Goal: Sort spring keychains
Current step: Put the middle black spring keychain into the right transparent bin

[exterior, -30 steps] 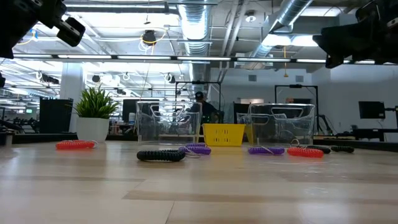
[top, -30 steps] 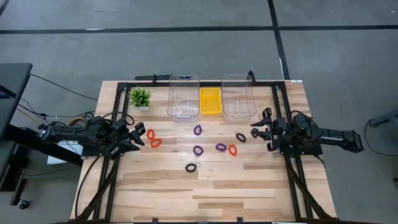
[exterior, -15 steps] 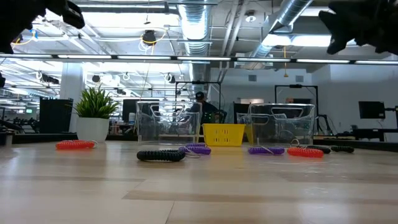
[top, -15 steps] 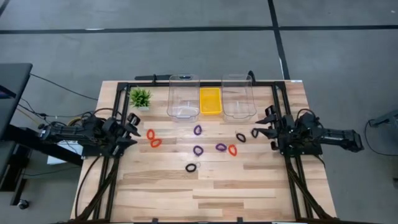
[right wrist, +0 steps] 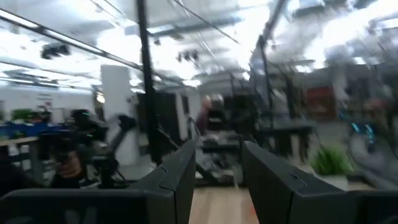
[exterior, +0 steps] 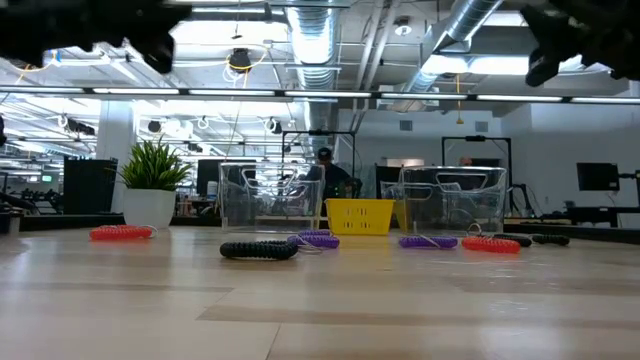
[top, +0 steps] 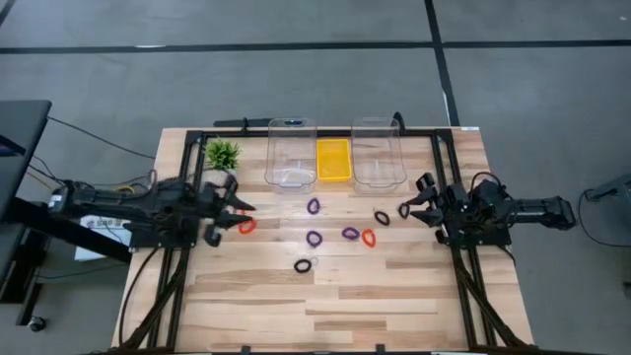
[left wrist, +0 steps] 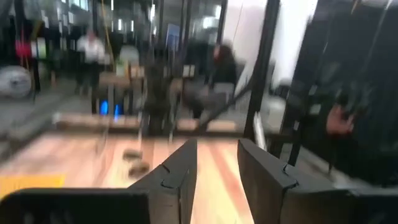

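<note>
Several spring keychains lie flat on the wooden table. In the high view a red-orange one point(top: 247, 226) sits beside my left gripper point(top: 230, 211), which is open and raised above the table; a second red-orange one there is mostly hidden under it. Purple ones point(top: 313, 206) point(top: 314, 238) point(top: 350, 234), a red-orange one point(top: 368, 238) and black ones point(top: 382, 217) point(top: 303, 265) lie mid-table. My right gripper point(top: 421, 204) is open, raised, next to a black keychain point(top: 403, 210). The low view shows both grippers high above the table, left point(exterior: 150, 35) and right point(exterior: 560, 40).
Two clear bins point(top: 291, 154) point(top: 378, 154) stand at the far edge with a yellow tray point(top: 333, 160) between them. A small green plant point(top: 222, 154) stands far left. The near half of the table point(top: 325, 306) holds only the black keychain.
My left gripper has moved toward the table's right and now hangs over the two red-orange keychains on the left. My right gripper has risen a little. No keychain has moved.
</note>
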Available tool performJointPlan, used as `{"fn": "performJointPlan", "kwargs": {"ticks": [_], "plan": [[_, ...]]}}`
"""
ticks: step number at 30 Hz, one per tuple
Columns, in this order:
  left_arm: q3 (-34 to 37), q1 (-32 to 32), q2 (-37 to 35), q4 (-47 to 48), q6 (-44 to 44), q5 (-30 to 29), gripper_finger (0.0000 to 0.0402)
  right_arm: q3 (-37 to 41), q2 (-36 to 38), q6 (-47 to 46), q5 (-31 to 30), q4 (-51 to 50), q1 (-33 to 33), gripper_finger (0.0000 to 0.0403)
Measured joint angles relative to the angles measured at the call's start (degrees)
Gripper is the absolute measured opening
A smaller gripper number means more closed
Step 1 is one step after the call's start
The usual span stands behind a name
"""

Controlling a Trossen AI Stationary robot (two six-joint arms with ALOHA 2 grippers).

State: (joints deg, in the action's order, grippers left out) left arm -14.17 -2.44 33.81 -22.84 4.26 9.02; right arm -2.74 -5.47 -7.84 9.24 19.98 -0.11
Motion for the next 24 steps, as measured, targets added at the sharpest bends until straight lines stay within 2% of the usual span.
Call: {"fn": "performJointPlan", "kwargs": {"ticks": [4, 10, 19, 24], "plan": [[-3.3, 0.0, 11.3, 2.3, -2.1, 0.5, 0.0113, -3.3, -7.2, -0.3, -6.0, -8.2, 0.1, 0.0123], [-7.4, 0.0, 22.0, 5.6, -2.0, 1.7, 0.0113, -6.9, -19.6, 1.9, -6.7, -9.7, 0.1, 0.0123], [-8.0, 0.0, 23.7, 5.5, -3.6, 1.7, 0.0113, -7.8, -32.3, 2.2, -6.5, -10.2, 0.2, 0.0123], [-8.0, 0.0, 23.7, 5.3, -3.6, 1.7, 0.0113, -7.8, -37.5, 1.4, -6.4, -11.8, 2.3, 0.0123]]}}
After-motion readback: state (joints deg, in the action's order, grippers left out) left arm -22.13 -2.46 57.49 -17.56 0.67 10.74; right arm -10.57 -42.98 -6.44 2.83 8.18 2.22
